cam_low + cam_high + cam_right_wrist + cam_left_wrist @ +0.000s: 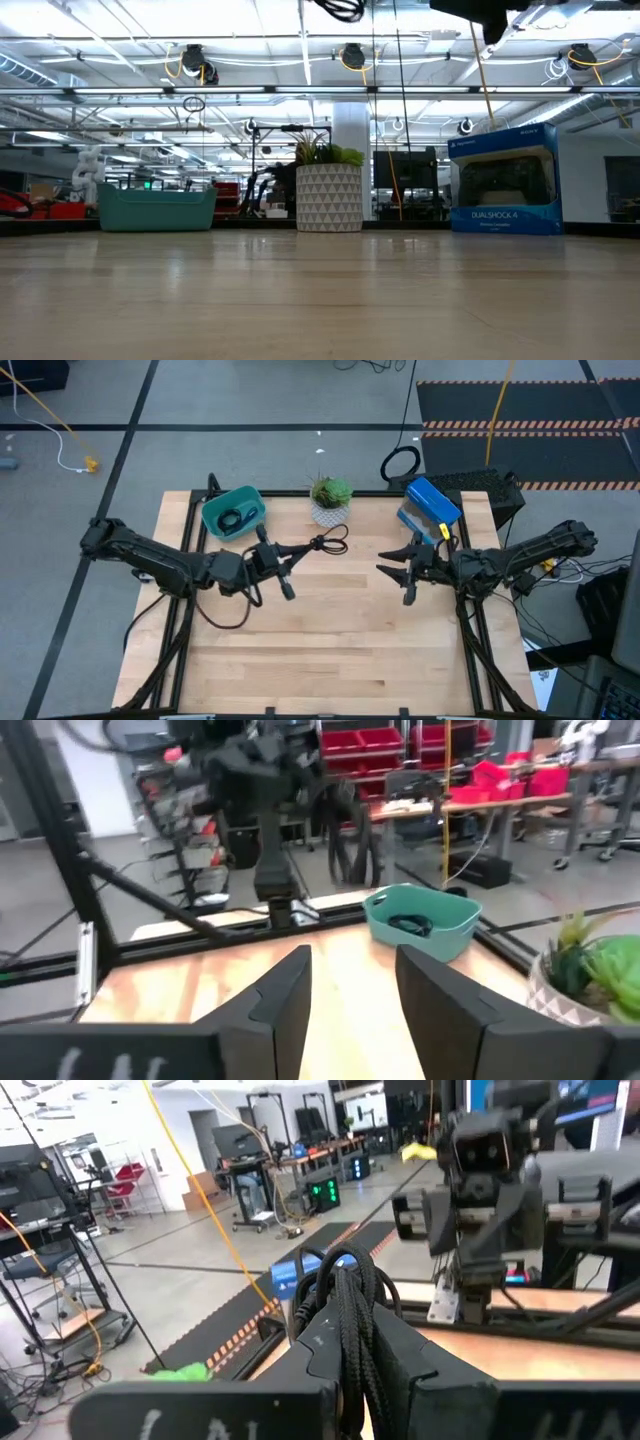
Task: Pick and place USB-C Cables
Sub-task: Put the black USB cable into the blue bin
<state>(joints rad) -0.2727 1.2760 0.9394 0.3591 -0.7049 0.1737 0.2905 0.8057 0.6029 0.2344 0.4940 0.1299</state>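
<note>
My left gripper (292, 550) (345, 1295) is above the middle of the table, shut on a black braided USB-C cable (325, 544). In the low view only that cable's loop (340, 8) shows, at the top of the picture. A second black cable (236, 518) (410, 925) lies coiled inside the teal bin (216, 512) (432, 935) at the far left. My right gripper (385, 568) (352, 965) hangs open to the right of centre, facing the left gripper and touching nothing. I cannot make out a purple-blue cable. My left gripper pinches the black cable's bundled strands (352, 1342) between its two fingers, which point level toward the table's right side and lie along the cable. The looped end (332, 543) sticks out past the fingertips. The cable is lifted clear of the table.
A potted plant (330, 500) (328, 195) stands at the far edge's middle. A blue DualShock box (432, 500) (503, 180) sits at the far right. A black ring (400, 463) lies beyond the far edge. The near half shows bare wood (320, 650).
</note>
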